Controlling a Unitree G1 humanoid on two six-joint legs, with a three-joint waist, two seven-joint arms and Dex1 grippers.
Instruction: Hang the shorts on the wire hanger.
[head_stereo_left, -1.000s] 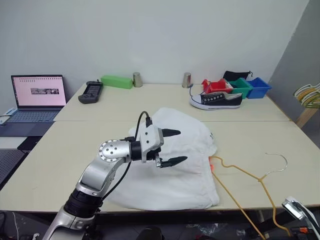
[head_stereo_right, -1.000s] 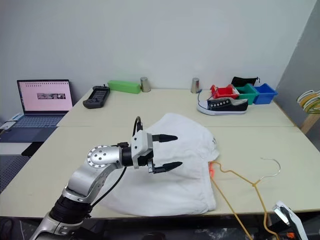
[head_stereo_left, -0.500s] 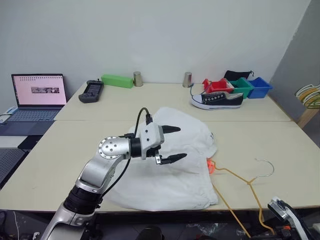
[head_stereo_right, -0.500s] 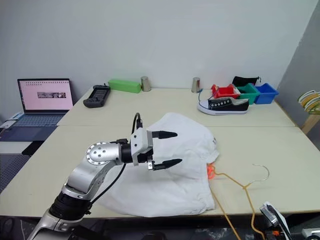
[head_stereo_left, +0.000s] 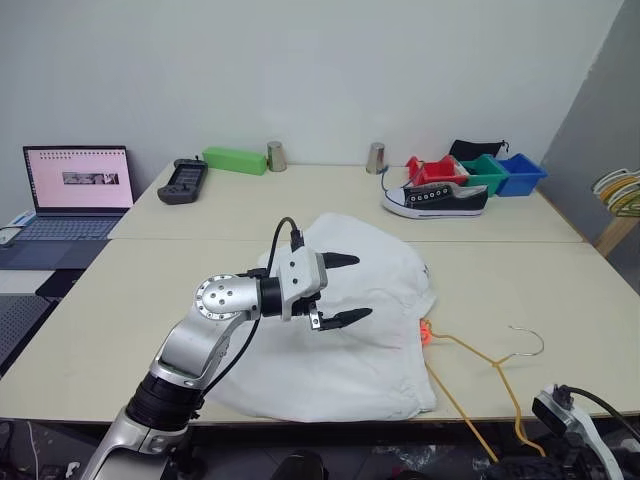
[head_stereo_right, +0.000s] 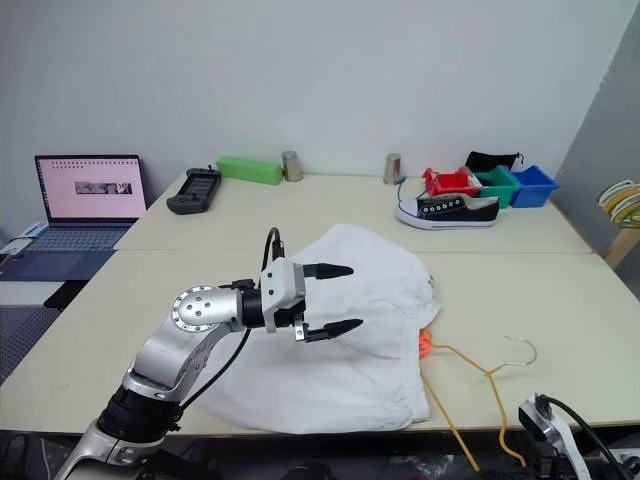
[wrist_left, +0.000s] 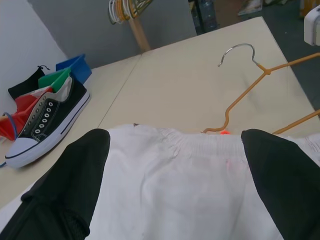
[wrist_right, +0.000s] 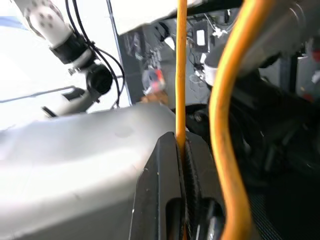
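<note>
Up at 1 o'clock, red, green and blue bins sit behind a sneaker; contents unclear. Mid-table, shorts under the spread left gripper; right gripper pinches the wire hanger at 4.

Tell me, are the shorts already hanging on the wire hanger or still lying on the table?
Lying on the table. The shorts lie spread and wrinkled, with the wire hanger beside their waistband.
</note>
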